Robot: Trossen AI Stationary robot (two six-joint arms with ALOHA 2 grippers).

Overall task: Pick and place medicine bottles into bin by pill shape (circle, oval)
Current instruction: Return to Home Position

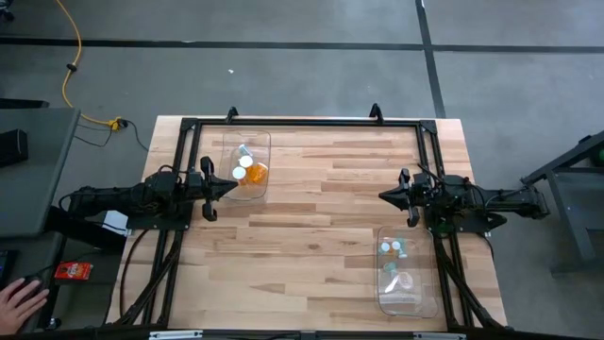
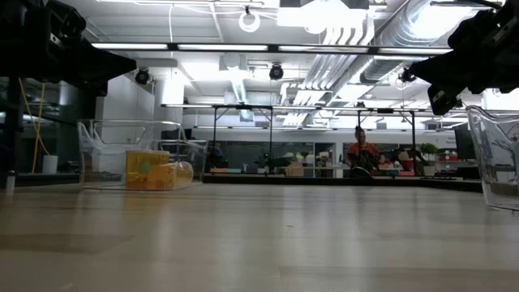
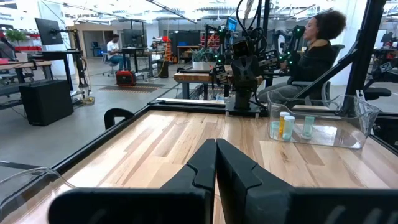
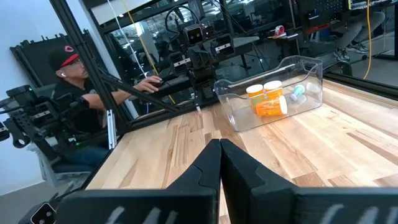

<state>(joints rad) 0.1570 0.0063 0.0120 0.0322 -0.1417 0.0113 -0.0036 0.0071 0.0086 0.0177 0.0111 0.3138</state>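
With the left gripper [image 1: 225, 187] and right gripper [image 1: 387, 195] both pinched shut and empty, and the bottles [image 1: 253, 173] lying inside the left bin [image 1: 247, 138] and right bin [image 1: 408, 304], the likeliest slip is the left gripper, hanging just beside its bin, clipping the wall.

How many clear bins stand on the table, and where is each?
2. One bin is beside the left gripper; the other bin is near the right gripper. None seems hidden.
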